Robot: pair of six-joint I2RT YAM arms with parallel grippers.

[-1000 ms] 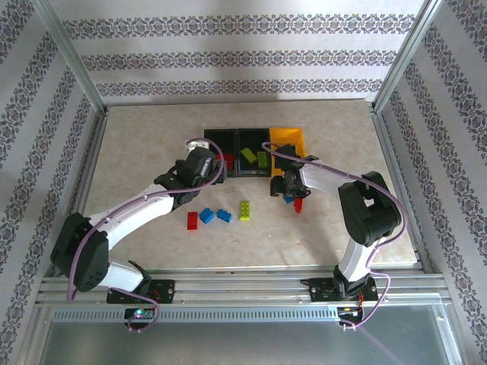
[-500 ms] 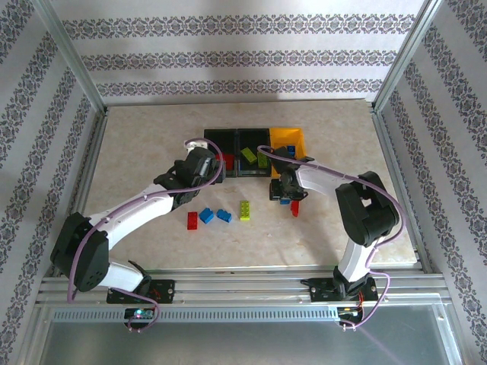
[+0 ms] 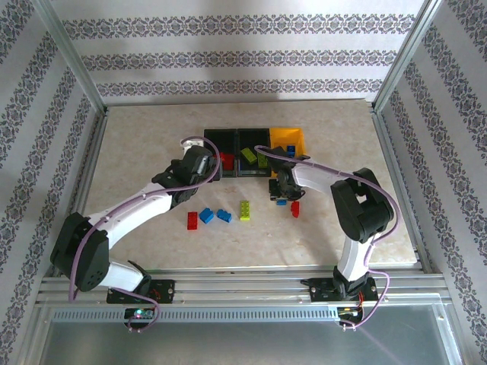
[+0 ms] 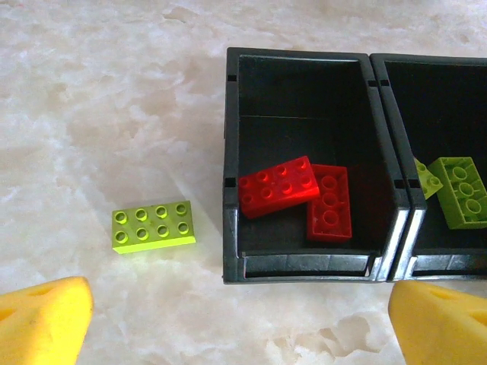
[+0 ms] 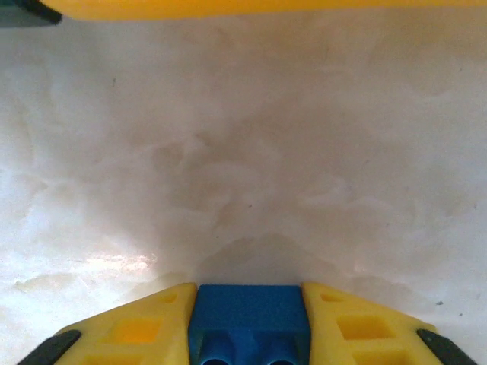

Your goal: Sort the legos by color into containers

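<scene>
Three joined containers stand at mid-table: a left black bin (image 3: 221, 148) holding two red legos (image 4: 278, 186), a middle black bin (image 3: 249, 146) with lime green legos (image 4: 460, 190), and a yellow-orange bin (image 3: 291, 138). My left gripper (image 4: 243, 334) is open just in front of the left black bin (image 4: 232, 152), nothing between its yellow fingers (image 4: 42, 319). My right gripper (image 5: 248, 304) is shut on a blue lego (image 5: 248, 315) low over the table, in front of the yellow-orange bin (image 5: 251, 7). In the top view the right gripper (image 3: 282, 192) is near a red lego (image 3: 295, 209).
Loose legos lie on the table: a red one (image 3: 192, 220), two blue ones (image 3: 206, 216) (image 3: 224, 215) and a lime green one (image 3: 245, 210). Another lime green lego (image 4: 152, 226) lies left of the left black bin. Metal frame posts (image 3: 388, 84) bound the table.
My right gripper has shifted a little to the left with the blue lego held in it. The left arm has edged slightly left and back.
</scene>
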